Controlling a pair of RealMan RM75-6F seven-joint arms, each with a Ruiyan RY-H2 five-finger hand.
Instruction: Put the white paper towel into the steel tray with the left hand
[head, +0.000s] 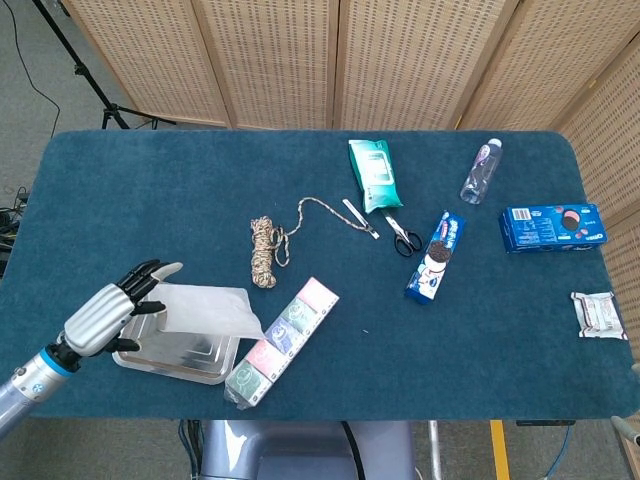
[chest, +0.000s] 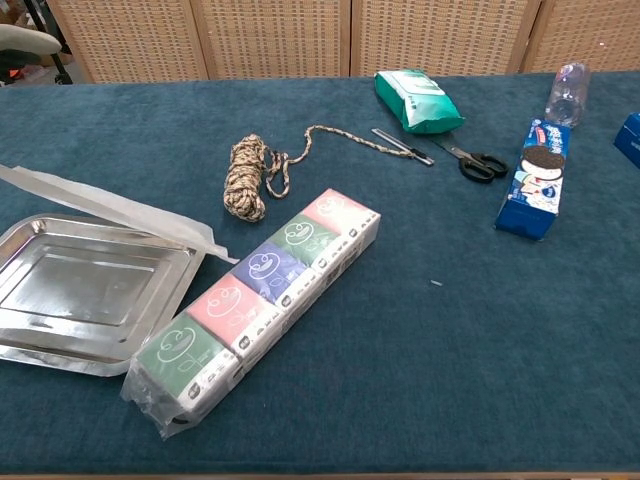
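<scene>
Paper towel (head: 205, 309) in left hand (head: 108, 317) (over tray (chest: 60, 325))

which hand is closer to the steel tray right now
Left. The left hand holds the white paper towel right over the steel tray at its left side. The right hand just shows at the head view's right edge.
</scene>
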